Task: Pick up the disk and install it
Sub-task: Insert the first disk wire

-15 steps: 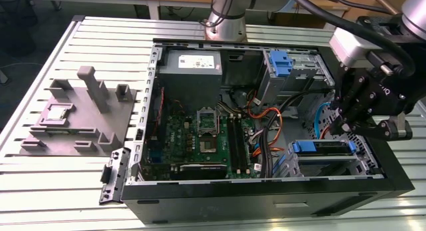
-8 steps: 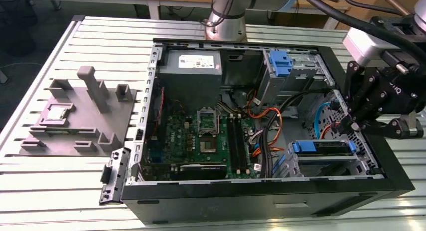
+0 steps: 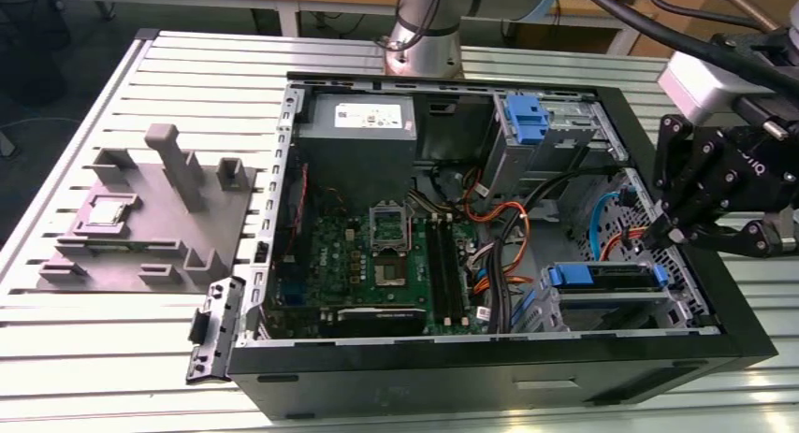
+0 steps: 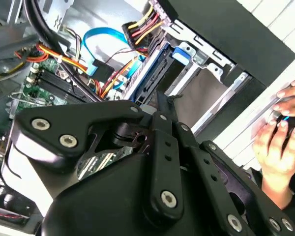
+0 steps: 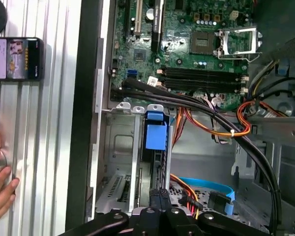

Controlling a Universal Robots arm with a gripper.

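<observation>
The disk (image 3: 605, 276) stands on edge in the drive bay at the front corner of the open computer case (image 3: 699, 358), on the exterior view's right. Its blue bracket (image 5: 155, 135) faces up between the bay's metal rails, and its flat face is hidden. The same blue end (image 4: 182, 53) sits in the silver cage in the second wrist view. My gripper (image 3: 656, 235) hangs just above the bay, a little toward the case's side wall. Its black fingertips (image 5: 160, 194) are shut together with nothing between them, apart from the disk.
An upright blue carrier (image 3: 525, 120) and a grey power-supply box (image 3: 355, 124) fill the case's rear. The motherboard (image 3: 374, 255) and orange and black cables (image 3: 512, 237) lie beside the bay. A grey fixture (image 3: 150, 209) sits outside. A person's hand (image 4: 285, 128) and a phone (image 5: 14, 59) rest on the table.
</observation>
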